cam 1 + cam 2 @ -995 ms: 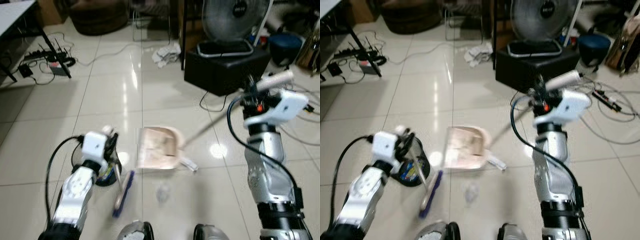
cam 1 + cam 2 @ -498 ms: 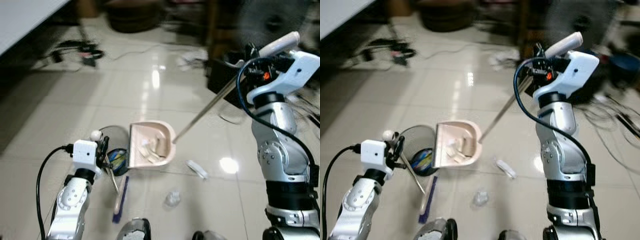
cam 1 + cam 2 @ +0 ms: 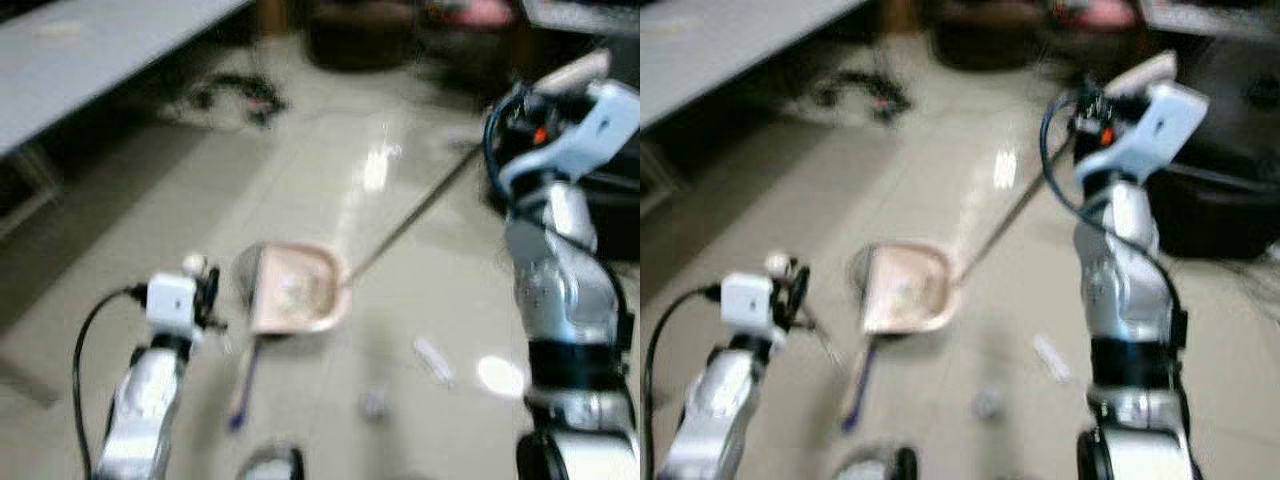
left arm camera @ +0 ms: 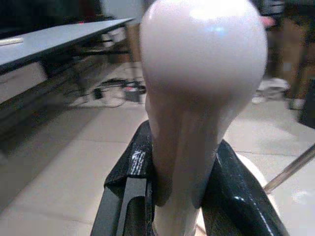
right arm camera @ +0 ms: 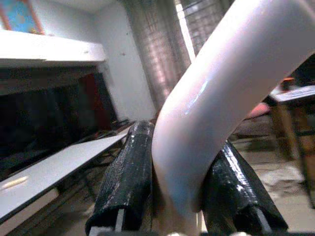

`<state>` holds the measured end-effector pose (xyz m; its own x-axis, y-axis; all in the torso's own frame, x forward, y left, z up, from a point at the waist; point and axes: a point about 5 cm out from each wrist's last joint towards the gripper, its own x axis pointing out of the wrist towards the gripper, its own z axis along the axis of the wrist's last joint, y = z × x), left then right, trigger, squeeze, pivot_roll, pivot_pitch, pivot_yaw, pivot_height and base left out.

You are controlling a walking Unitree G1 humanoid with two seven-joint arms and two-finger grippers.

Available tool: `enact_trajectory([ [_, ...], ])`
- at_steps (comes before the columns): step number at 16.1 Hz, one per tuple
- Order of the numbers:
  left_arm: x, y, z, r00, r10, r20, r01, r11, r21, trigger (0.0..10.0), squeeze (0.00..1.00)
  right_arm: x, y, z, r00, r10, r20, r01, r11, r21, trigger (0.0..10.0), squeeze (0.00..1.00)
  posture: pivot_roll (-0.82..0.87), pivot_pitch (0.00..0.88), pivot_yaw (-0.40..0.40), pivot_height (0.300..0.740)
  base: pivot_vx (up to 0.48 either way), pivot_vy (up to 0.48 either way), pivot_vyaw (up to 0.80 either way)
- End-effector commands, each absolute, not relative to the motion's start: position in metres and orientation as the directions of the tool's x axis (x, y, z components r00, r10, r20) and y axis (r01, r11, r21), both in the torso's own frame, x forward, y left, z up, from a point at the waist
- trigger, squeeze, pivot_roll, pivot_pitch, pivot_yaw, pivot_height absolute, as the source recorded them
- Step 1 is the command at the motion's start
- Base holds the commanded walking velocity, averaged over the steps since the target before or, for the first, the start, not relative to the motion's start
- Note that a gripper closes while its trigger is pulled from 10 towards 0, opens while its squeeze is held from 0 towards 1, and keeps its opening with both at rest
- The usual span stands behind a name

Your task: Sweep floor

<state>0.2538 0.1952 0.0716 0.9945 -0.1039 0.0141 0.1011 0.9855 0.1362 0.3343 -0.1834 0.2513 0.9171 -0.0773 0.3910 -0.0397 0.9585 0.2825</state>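
Observation:
A pale pink dustpan (image 3: 296, 291) with litter in it hangs low over the floor on a long thin handle (image 3: 410, 222). My right gripper (image 3: 517, 104) is raised at the right and shut on the handle's pale grip (image 5: 216, 108), black fingers (image 5: 125, 177) on both sides. My left gripper (image 3: 208, 298) is shut on the rounded top of a broom handle (image 4: 197, 93); the broom's blue head (image 3: 238, 398) rests on the floor beside my left arm. A white scrap (image 3: 432, 360) and a crumpled bit (image 3: 373, 403) lie on the tiles.
A dark round bin (image 3: 243, 268) sits half hidden at the dustpan's left edge. A grey table (image 3: 100, 45) runs along the far left with cables (image 3: 235, 92) under it. Dark furniture (image 3: 1230, 190) stands behind my right arm. The eye views are blurred.
The room has shifted right in the picture and blurred, so the camera moved. Both grippers keep their hold; the dustpan stays near the bin.

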Motion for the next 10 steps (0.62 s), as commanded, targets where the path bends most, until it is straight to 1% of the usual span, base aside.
enact_trajectory([
  [1, 0.2593, 0.1991, 0.0821, 0.994, -0.094, 0.052, 0.084, 0.982, 0.167, 10.0, 0.0, 0.3336, -0.1806, 0.2667, 0.886, -0.079, 0.456, -0.066, 0.953, 0.294, 10.0, 0.0, 0.01, 0.015, 0.063, 0.74, 0.3, 0.0, 0.8],
  [2, 0.2602, 0.1985, 0.0826, 0.994, -0.095, 0.053, 0.085, 0.982, 0.167, 10.0, 0.0, 0.334, -0.1808, 0.2667, 0.885, -0.079, 0.459, -0.061, 0.958, 0.282, 10.0, 0.0, 0.0, 0.012, 0.064, 0.74, 0.3, 0.0, 0.79],
  [10, 0.2655, 0.1905, 0.0802, 0.991, -0.125, 0.04, 0.117, 0.979, 0.164, 10.0, 0.0, 0.334, -0.1845, 0.262, 0.881, -0.098, 0.463, -0.035, 0.962, 0.27, 10.0, 0.0, -0.01, 0.0, 0.076, 0.74, 0.304, 0.0, 0.0],
])
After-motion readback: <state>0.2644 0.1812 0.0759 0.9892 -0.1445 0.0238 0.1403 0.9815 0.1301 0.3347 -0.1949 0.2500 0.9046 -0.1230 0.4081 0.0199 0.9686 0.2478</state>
